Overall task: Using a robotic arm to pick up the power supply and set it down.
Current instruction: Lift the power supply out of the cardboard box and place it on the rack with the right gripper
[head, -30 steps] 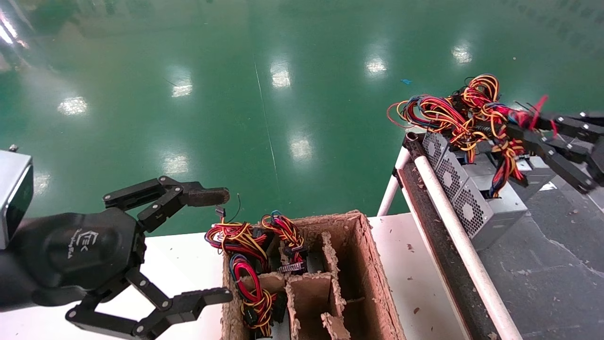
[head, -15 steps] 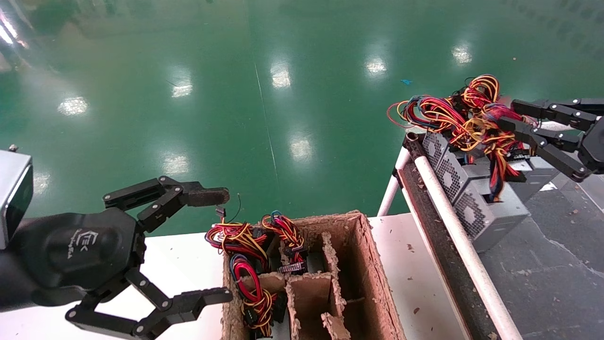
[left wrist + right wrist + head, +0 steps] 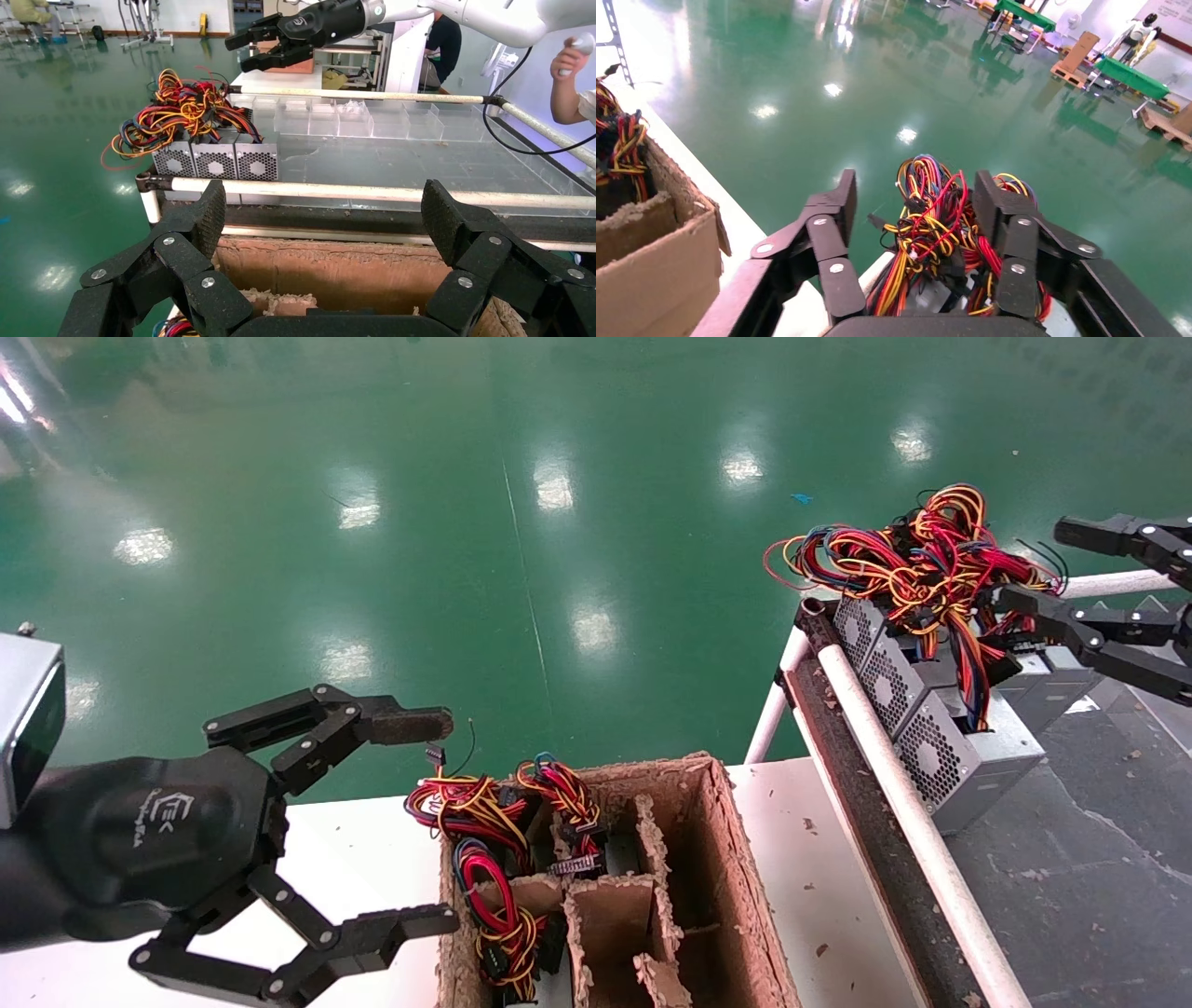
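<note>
Right black linkage-finger gripper (image 3: 1052, 565) sits at the far right in the head view, fingers about half open and holding nothing, just beside the tangled bundle of red, yellow, black and blue wires (image 3: 917, 565).

The small grey metal power supply box with honeycomb grille face (image 3: 936, 761) rests on the dark rack shelf (image 3: 1099, 859) behind a white rail tube (image 3: 908, 826), nearest of a row of like boxes.

Left black gripper with a brown-dusted fingertip pad (image 3: 438, 822) is parked low left over the white table (image 3: 358, 845), fingers wide apart, empty. White logo on its palm, letters too small to read.

View differences:
- Left wrist view alone shows the row as three grille faces side by side (image 3: 216, 161), with the right gripper (image 3: 235, 53) hanging above and behind the wire bundle (image 3: 179, 112), clear of it.
- Right wrist view looks down between its own open fingers (image 3: 831, 235) onto the wires (image 3: 933, 239); boxes mostly hidden there.
- Head view shows inside the brown pulp-cardboard divider tray (image 3: 736, 887), with more wire bundles in its left cells.
</note>
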